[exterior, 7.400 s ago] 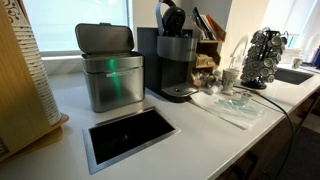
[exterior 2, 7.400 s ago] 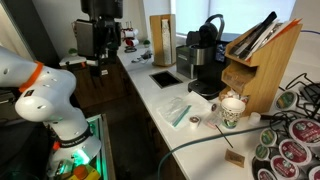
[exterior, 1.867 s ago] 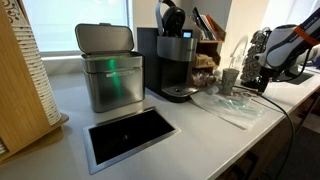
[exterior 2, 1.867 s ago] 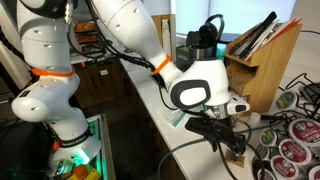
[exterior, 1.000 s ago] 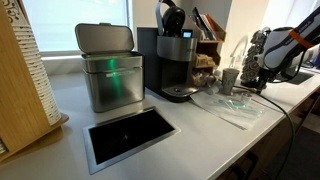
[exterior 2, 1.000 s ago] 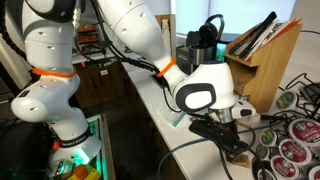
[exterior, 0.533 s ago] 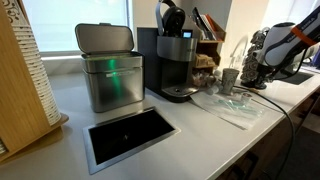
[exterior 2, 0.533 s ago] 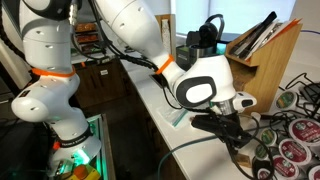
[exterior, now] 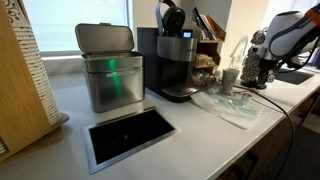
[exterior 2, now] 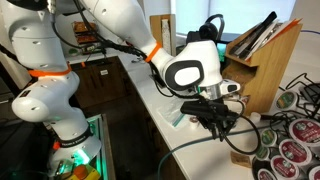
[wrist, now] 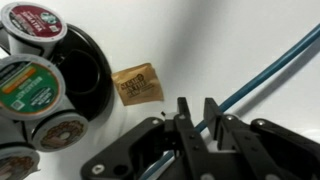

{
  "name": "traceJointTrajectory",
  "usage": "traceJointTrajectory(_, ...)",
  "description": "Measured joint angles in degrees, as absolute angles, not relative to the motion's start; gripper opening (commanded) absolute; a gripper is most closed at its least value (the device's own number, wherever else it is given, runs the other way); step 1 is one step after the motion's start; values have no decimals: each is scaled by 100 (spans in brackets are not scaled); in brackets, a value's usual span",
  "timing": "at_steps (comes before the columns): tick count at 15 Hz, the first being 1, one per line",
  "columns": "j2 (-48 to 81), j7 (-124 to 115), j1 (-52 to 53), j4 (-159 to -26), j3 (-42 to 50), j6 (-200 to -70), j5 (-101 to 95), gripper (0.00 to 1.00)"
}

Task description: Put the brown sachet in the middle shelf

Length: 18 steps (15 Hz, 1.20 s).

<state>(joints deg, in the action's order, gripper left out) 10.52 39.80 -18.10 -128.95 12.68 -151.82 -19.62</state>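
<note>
Closest to the wrist camera, the gripper hangs above the white counter with its 2 fingers drawn almost together and nothing between them. Just beyond the fingertips and to their side, the brown sachet lies flat on the counter, apart from the gripper and close beside the dark wire pod carousel. A blue cable runs slantwise across the counter on the opposite side. In an exterior view the gripper sits low over this same corner, near a paper cup. Farther back stands the wooden rack, and in an exterior view its middle shelf shows behind the coffee machine. I judge the task to be at its start: the sachet is not yet picked up. What is left is the grasp, the lift, the carry to the rack and the release on the middle tier.
</note>
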Motion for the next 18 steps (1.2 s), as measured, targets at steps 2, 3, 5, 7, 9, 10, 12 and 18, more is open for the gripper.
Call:
traceJointTrajectory(2, 1120, 3952, -1808, -12896, 1319, -15077, -2065, 71)
traceJointTrajectory(3, 1170, 3883, -1804, -12886, 1375, -15077, -2180, 80)
traceJointTrajectory(5, 1271, 3648, -1796, -12853, 1502, -15104, -2413, 70)
traceJointTrajectory(7, 1343, 3598, -1798, -12816, 1557, -15105, -2436, 84)
traceJointTrajectory(9, 1363, 3593, -1796, -12806, 1560, -15104, -2436, 97)
traceJointTrajectory(10, 1363, 3590, -1795, -12804, 1558, -15104, -2436, 97)
traceJointTrajectory(12, 1363, 3590, -1797, -12799, 1553, -15146, -2413, 100)
traceJointTrajectory(18, 1469, 3044, -1799, -12759, 1557, -15917, -2407, 98)
